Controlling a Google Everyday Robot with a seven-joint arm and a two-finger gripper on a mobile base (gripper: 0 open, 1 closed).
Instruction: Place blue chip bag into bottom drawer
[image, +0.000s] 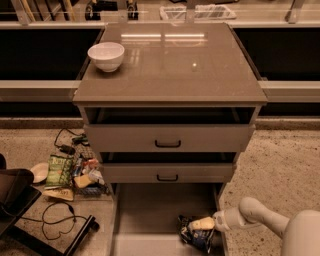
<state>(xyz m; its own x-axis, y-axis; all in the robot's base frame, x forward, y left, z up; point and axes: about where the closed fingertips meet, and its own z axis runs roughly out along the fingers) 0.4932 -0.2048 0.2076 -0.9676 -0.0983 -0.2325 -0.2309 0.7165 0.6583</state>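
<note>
Down at 8 o'clock on the floor sits a messy pile: a green bag (60, 170), a white plate (39, 171) just beside it at its 9 o'clock, some other wrappers I can't make out, and a black cable (55, 220) looping toward 6 o'clock. A dark chair (15, 192) is cut off at the left edge.

Moving right, a white bowl (106, 55) stands upright on the cabinet top (200, 75), near its 10 o'clock corner. Below the top, the top drawer (168, 137) and middle drawer (167, 172) are both pulled out a bit, each with a black handle. The bottom drawer (150, 215) is pulled out much farther, with its flat floor showing.

The blue bag (195, 239) lies inside the bottom drawer, at the 4 o'clock part of its floor, close to the right wall and all crinkled.

The gripper (201, 223) comes in from 3 o'clock, low over the drawer, with its cream fingers (205, 223) spread open at the upper part of the blue bag. The pale arm (255, 215) trails off toward 4 o'clock, over the speckled floor.
</note>
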